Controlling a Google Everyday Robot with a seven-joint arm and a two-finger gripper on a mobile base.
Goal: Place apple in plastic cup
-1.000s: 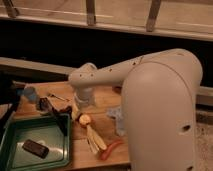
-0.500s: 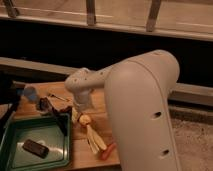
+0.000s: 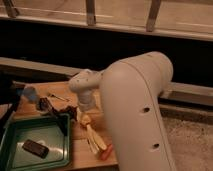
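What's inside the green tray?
One dark flat oblong thing lies in the green tray; what it is cannot be told. The tray's near edge runs out of view. The gripper hangs just beyond the tray's far right corner, by the apple.

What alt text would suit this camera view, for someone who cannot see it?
A bulky white robot arm reaches across a wooden table, its tool low beside a small pale yellow apple. A light-blue plastic cup stands apart at the picture's left, and a green tray sits in front.
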